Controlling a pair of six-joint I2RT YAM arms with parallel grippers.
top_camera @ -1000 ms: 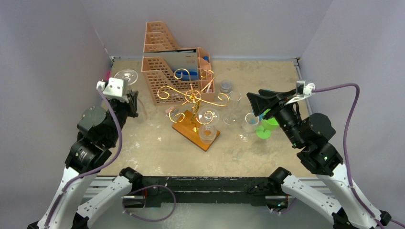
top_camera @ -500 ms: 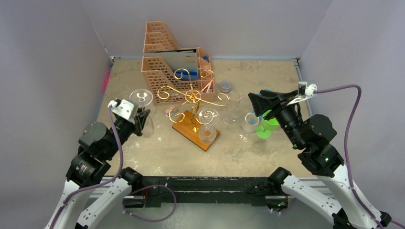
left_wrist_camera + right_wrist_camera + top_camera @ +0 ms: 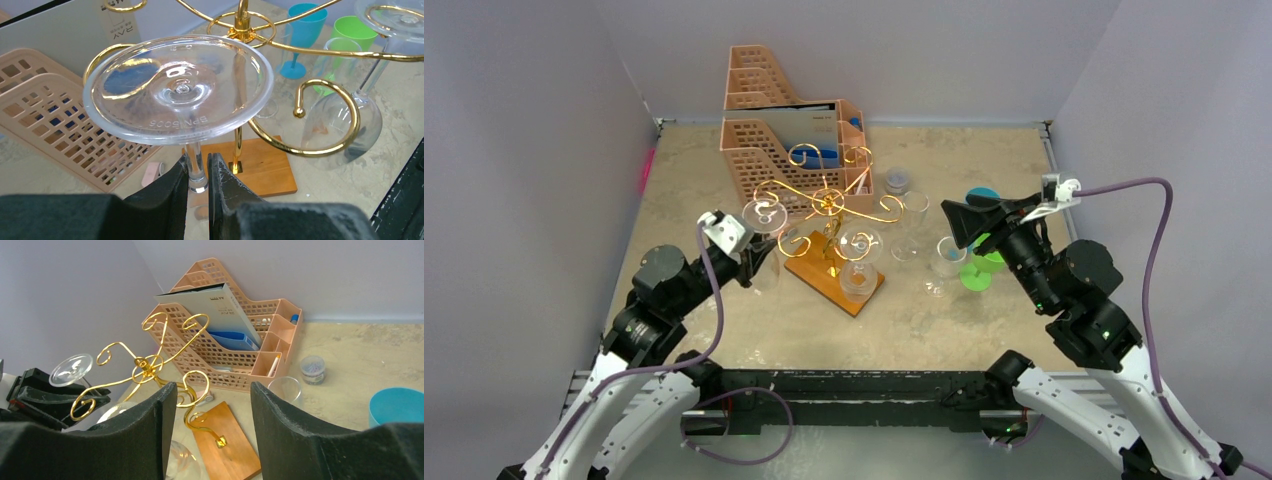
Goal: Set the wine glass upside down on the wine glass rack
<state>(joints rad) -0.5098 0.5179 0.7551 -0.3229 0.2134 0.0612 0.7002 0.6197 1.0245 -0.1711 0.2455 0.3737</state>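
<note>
**A:** Why is the wine glass [image 3: 177, 90] foot-up?

**B:** The left end effector [image 3: 197, 170] pinches its stem just under the foot, with the bowl hanging below. That way the stem can slide into a scroll arm of the wine glass rack [image 3: 829, 200] and the foot can rest on top.

**A:** Where is it?

**B:** It's beside the rack's arm that faces the counter's left edge. I'd judge it isn't hooked yet.

**A:** And the right end effector [image 3: 212, 405]?

**B:** It's spread and holding nothing, over toward the right edge, probably to stay clear. Another glass [image 3: 345, 120] hangs inverted on the rack, which shows the intended pose.
</note>
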